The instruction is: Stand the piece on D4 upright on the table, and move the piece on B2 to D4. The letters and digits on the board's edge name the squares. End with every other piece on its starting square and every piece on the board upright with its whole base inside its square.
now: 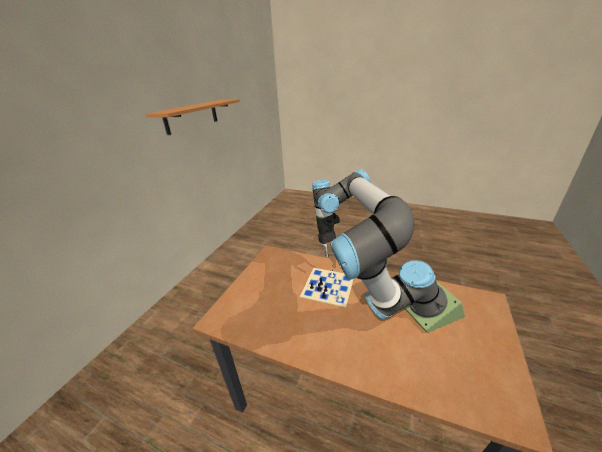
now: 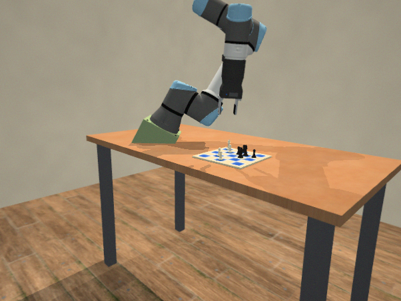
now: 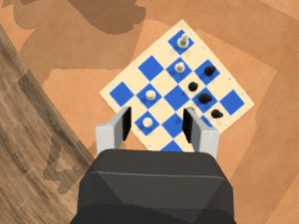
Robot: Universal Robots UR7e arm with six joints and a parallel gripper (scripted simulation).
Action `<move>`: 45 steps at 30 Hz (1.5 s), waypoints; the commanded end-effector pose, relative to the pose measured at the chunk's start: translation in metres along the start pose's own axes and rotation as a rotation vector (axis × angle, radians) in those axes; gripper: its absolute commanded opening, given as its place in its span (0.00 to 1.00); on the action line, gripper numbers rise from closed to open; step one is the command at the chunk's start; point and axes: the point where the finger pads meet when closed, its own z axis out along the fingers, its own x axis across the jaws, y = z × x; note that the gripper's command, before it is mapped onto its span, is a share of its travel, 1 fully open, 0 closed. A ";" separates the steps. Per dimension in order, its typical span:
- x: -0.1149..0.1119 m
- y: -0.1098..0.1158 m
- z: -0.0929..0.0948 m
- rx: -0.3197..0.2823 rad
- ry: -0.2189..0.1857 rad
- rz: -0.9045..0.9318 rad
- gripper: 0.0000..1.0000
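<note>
A small blue-and-white chessboard (image 1: 327, 286) lies on the wooden table; it also shows in the exterior view (image 2: 232, 157) and in the wrist view (image 3: 174, 88). Several white pieces (image 3: 150, 96) stand along one side and several black pieces (image 3: 205, 99) along the other. The edge letters and digits are too small to read, so I cannot tell which pieces are on D4 and B2. My gripper (image 3: 156, 117) (image 2: 227, 110) (image 1: 326, 252) is open and empty. It points straight down, high above the board, near its edge.
The table's edge runs close on the left of the wrist view. A wooden shelf (image 1: 192, 108) hangs on the left wall.
</note>
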 end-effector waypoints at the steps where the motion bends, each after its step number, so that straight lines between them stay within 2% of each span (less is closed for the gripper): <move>1: -0.007 -0.008 0.007 -0.060 0.015 0.024 1.00; 8: -0.013 -0.017 0.020 -0.113 0.030 0.051 1.00; 15: -0.017 -0.022 0.027 -0.141 0.037 0.065 1.00; 40: -0.018 -0.023 0.030 -0.151 0.040 0.070 1.00; 42: -0.018 -0.021 0.039 -0.151 0.040 0.070 1.00; 45: -0.017 -0.017 0.066 -0.151 0.040 0.070 1.00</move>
